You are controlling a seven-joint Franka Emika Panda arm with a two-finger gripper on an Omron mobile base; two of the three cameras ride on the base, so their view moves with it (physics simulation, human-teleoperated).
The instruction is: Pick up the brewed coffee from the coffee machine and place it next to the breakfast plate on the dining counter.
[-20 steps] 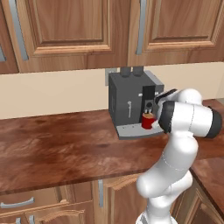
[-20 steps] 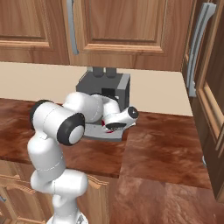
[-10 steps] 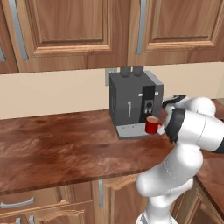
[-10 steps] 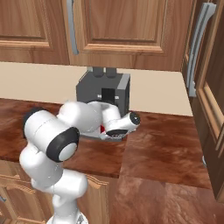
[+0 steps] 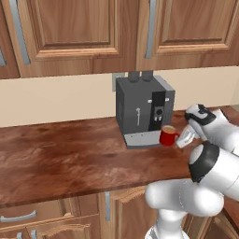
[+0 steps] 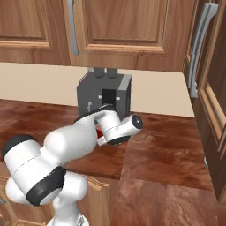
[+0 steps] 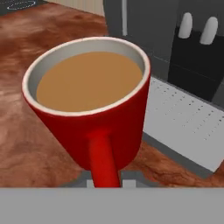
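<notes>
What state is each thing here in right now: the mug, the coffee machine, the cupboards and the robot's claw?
Mug: upright, full of light-brown coffee, held by its handle beside the drip tray.
Coffee machine: standing on the counter, its drip tray bare.
Cupboard doors: shut.
Gripper: shut on the mug's handle.

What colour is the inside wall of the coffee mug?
Light grey above the coffee, on the red mug; clearest in the hand view.

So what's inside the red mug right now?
Light-brown coffee fills the red mug nearly to its pale rim. The mug's bottom is covered by the liquid.
</notes>
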